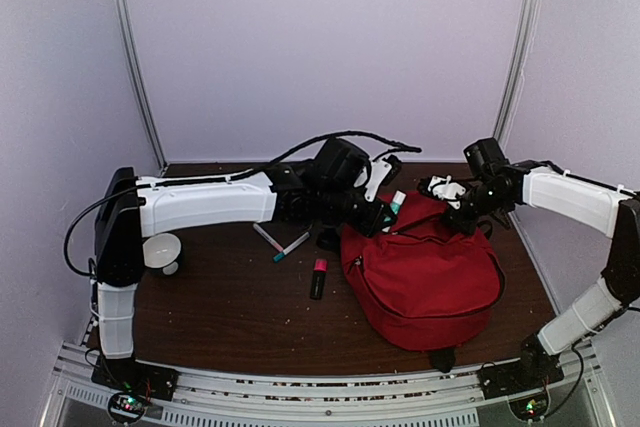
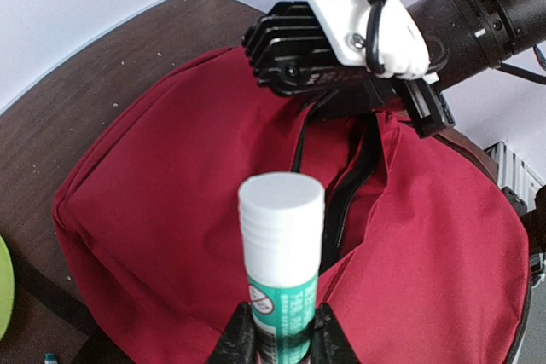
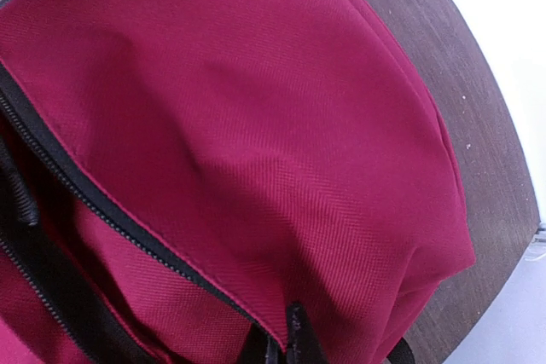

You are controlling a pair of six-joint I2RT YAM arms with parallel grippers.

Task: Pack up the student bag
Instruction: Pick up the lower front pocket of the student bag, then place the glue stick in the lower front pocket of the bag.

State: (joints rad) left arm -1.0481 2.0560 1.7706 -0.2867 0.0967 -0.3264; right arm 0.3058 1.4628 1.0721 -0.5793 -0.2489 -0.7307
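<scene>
Overhead only, pens (image 1: 291, 245) beside student bag (image 1: 425, 282)

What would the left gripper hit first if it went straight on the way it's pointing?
Probably the student bag, near its black zipper opening. The glue stick held in the left gripper would touch first. Depth is hard to judge here.
</scene>
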